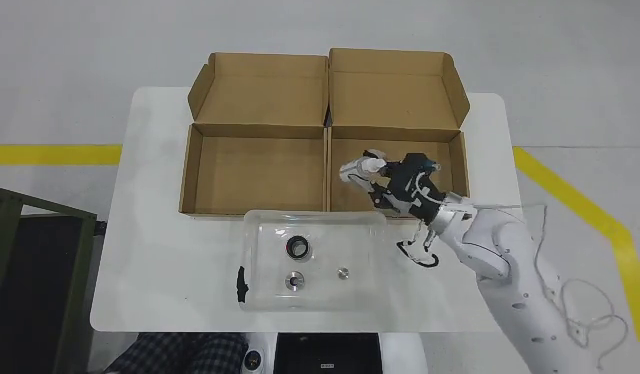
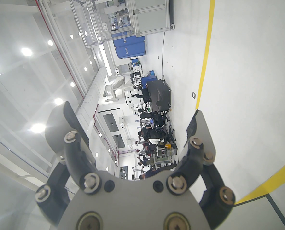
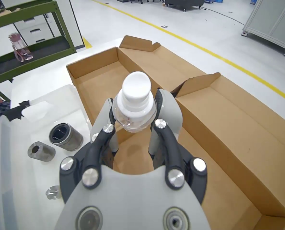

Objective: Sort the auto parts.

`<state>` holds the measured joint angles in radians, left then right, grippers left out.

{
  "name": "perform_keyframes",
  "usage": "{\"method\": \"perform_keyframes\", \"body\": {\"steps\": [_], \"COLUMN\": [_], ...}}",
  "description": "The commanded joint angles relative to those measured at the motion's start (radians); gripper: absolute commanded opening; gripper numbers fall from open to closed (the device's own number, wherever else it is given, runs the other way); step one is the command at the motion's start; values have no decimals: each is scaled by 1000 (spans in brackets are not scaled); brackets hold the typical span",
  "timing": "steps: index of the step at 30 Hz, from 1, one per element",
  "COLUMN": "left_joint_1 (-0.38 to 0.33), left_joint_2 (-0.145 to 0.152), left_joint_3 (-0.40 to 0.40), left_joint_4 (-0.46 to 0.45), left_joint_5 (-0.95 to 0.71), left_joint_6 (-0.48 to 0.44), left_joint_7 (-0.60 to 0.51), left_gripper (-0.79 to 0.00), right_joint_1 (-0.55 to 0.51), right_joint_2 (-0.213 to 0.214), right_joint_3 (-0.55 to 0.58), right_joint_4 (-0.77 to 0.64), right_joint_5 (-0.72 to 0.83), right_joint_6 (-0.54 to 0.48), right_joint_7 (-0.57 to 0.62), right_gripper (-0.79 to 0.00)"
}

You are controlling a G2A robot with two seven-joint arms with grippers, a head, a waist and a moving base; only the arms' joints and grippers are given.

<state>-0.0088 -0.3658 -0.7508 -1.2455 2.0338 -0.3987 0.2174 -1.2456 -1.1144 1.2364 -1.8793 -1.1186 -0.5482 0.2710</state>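
Now | right hand | white-capped part clamped between fingers | above cardboard box

Left tool spread wide, yellow floor line beyond

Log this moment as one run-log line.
right gripper: shut on white-capped part, over cardboard box | left gripper: open, empty | clear tray: three metal parts inside

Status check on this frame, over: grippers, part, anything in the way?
Left gripper open, holding nothing. Right gripper shut on white-capped clear part, above right box. Three metal parts in clear tray. Divider wall close beside part.
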Motion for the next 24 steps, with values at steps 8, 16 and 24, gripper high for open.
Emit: {"method": "perform_keyframes", "body": {"steps": [8,16,24], "left_joint_1": [0,0,0], "left_joint_2": [0,0,0], "left_joint_3": [0,0,0], "left_joint_4": [0,0,0], "left_joint_5": [0,0,0], "left_joint_6": [0,0,0], "left_joint_7": [0,0,0], "left_gripper": [0,0,0], "right_joint_1": [104,169,214], "right_joint_2": [-15,-32,-45], "right_joint_3": [-66,-127,-170], "right_joint_4": [110,221,305], "right_joint_5": [-49,-65,-88], "right_joint_6": [73,97,119], "right_joint_7": [69,56,57], "right_gripper": [-785,-785,-785]}}
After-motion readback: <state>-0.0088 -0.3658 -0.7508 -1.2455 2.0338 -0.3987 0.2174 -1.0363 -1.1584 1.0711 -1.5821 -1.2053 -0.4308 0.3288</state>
